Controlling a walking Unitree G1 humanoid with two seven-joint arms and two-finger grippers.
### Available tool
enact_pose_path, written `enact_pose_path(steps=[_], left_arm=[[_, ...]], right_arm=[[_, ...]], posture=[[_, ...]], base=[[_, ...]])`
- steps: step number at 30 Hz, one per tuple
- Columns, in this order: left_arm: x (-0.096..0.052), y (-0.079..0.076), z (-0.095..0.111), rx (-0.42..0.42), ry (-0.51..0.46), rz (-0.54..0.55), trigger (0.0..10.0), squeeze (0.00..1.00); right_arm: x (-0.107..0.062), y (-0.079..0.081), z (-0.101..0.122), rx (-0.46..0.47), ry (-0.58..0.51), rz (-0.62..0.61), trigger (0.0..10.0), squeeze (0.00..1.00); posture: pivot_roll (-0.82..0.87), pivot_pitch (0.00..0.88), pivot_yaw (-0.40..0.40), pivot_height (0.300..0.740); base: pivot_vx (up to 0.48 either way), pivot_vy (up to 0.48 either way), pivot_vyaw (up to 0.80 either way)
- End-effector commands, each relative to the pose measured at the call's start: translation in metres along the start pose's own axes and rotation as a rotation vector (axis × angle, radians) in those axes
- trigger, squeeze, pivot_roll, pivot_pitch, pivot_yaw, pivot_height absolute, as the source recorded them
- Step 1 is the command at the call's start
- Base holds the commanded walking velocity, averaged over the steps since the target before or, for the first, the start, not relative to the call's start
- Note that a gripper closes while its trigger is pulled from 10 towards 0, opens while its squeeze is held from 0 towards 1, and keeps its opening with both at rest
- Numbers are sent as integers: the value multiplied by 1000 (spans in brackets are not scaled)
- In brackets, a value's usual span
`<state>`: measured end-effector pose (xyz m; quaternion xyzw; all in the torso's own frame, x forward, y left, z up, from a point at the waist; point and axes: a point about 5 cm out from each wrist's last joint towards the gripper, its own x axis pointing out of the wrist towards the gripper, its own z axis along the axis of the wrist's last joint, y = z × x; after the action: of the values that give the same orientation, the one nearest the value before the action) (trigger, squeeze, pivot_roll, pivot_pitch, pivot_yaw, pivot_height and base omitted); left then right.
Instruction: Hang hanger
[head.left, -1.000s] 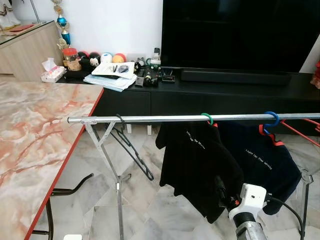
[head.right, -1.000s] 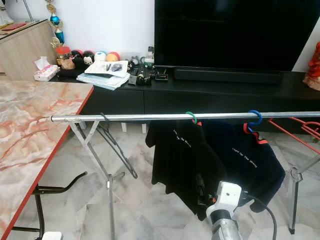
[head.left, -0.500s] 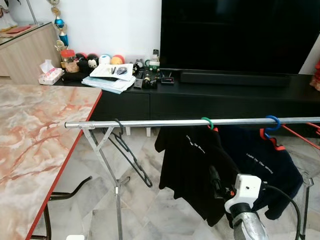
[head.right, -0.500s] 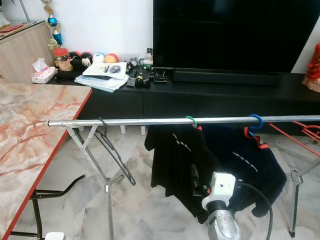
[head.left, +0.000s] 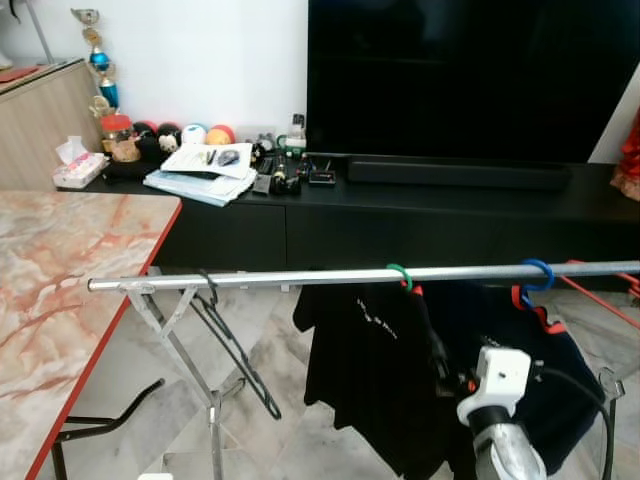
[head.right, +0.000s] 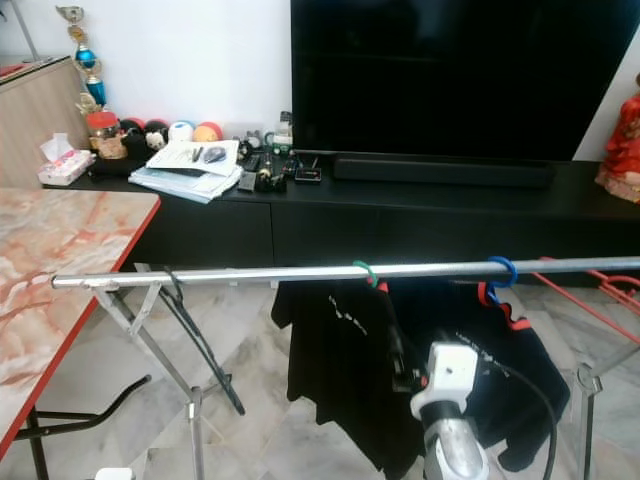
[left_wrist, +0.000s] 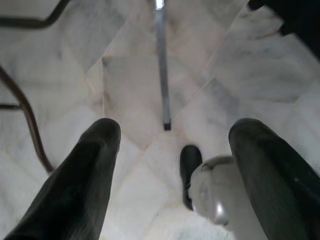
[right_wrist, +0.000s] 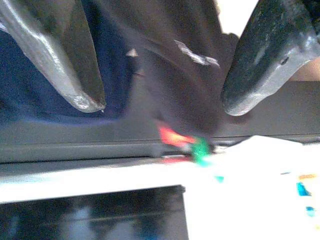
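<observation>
Right pincer (right_wrist: 160, 100) spread apart under the rail (head.left: 300, 277), by the green hook (head.left: 399, 274). Left pincer (left_wrist: 170, 150) apart above the floor (left_wrist: 130, 90).

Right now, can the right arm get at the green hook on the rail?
Probably yes: the right gripper is raised just below the green hook on the rail, fingers open, with the black and navy shirts hanging beside it.
</observation>
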<state>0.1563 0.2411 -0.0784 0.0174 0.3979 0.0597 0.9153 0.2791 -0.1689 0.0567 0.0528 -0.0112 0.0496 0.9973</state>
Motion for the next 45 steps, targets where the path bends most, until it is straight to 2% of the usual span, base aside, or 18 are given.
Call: enact_pose_path(steps=[1, 7, 9, 11, 12, 14, 18, 19, 25, 28, 32, 34, 41, 45], left_arm=[[-3, 0, -9, -11, 41, 2, 10000, 0], [-4, 3, -13, -14, 65, 5, 10000, 0], [-4, 3, -14, -14, 71, 5, 10000, 0], [-4, 3, -15, -16, 79, 2, 10000, 0], [-4, 2, -16, -19, 82, -1, 10000, 0], [-4, 2, -16, -23, 83, -3, 10000, 0], [-5, 1, -18, -28, 93, -5, 10000, 0], [-5, 1, -19, -32, 99, -3, 10000, 0], [-6, 5, -20, -45, 109, 4, 10000, 0], [-6, 7, -21, -47, 113, 6, 10000, 0], [-7, 9, -21, -49, 117, 5, 10000, 0], [-7, 10, -20, -49, 118, 5, 10000, 0], [-6, 10, -20, -50, 119, 5, 10000, 0], [-5, 8, -18, -50, 119, 5, 10000, 0]], right_arm=[[0, 1, 3, -3, -6, 1, 10000, 0], [5, -1, 10, -12, -12, -8, 10000, 0], [9, -4, 11, -34, 16, -8, 10000, 0], [13, -7, 13, -49, 43, 5, 10000, 0], [16, -9, 14, -94, 52, 16, 10000, 0], [19, -10, 16, -80, 58, 35, 10000, 0], [24, -12, 18, -123, 98, 89, 10000, 0], [26, -15, 17, -166, 142, 109, 10000, 0], [31, -32, 15, -225, 266, 88, 10000, 0], [30, -44, 13, -216, 301, 32, 10000, 0], [27, -50, 7, -166, 355, 22, 10000, 0], [25, -49, -1, -134, 411, 47, 10000, 0], [23, -41, -12, -86, 485, 132, 10000, 0], [28, -33, -7, -75, 450, 188, 10000, 0]], posture=[[39, 0, -19, 740], [37, 0, -17, 740], [37, 0, -18, 740], [40, 0, -19, 740], [40, 0, -20, 740], [43, 0, -20, 740], [43, 0, -20, 740], [43, 0, -21, 740], [51, 0, -27, 740], [51, 0, -26, 740], [48, 0, -24, 740], [47, 0, -23, 740], [53, 0, -23, 740], [56, 0, -22, 740]], base=[[0, 0, 0], [0, 0, 0], [0, 0, 0], [0, 0, 0], [0, 0, 0], [0, 0, 0], [0, 0, 0], [0, 0, 0], [0, 0, 0], [0, 0, 0], [0, 0, 0], [0, 0, 0], [0, 0, 0], [0, 0, 0]])
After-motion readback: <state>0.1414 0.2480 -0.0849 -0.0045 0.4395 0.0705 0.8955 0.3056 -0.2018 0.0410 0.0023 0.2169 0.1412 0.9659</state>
